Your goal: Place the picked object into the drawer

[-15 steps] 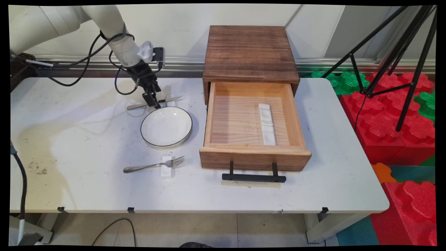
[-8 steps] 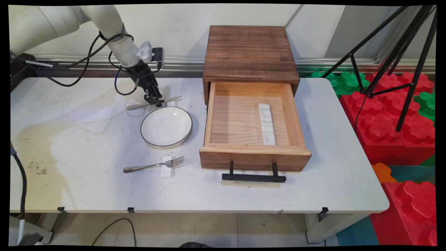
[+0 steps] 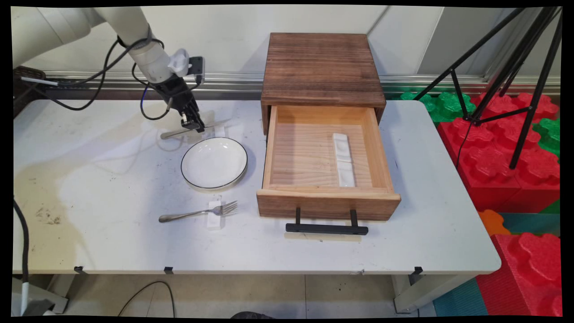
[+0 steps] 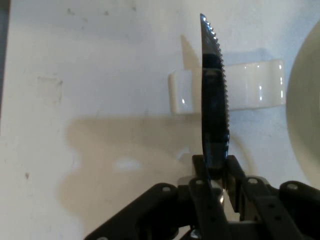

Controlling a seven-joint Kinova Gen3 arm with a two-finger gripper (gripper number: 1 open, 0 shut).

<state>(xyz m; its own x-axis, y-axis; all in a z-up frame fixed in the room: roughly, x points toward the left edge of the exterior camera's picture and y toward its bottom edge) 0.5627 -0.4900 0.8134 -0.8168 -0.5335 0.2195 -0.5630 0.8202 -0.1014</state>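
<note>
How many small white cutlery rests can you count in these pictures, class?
4. Two white rests lie end to end in the open drawer; one is under the fork; one is beneath the knife the gripper holds.

You had the gripper (image 3: pixel 193 128) closed on the knife (image 3: pixel 196 128) at the far side of the table (image 3: pixel 112 242), just behind the plate (image 3: pixel 214 162). A small rest (image 4: pixel 250 85) lay under the knife's blade, beside the plate. The fork (image 3: pixel 197 212) lay in front of the plate, across another rest (image 3: pixel 215 216). To the plate's right stood the cabinet (image 3: pixel 321 67), its drawer (image 3: pixel 327 204) pulled out toward you, with a holder (image 3: pixel 344 159) lying inside it.
</note>
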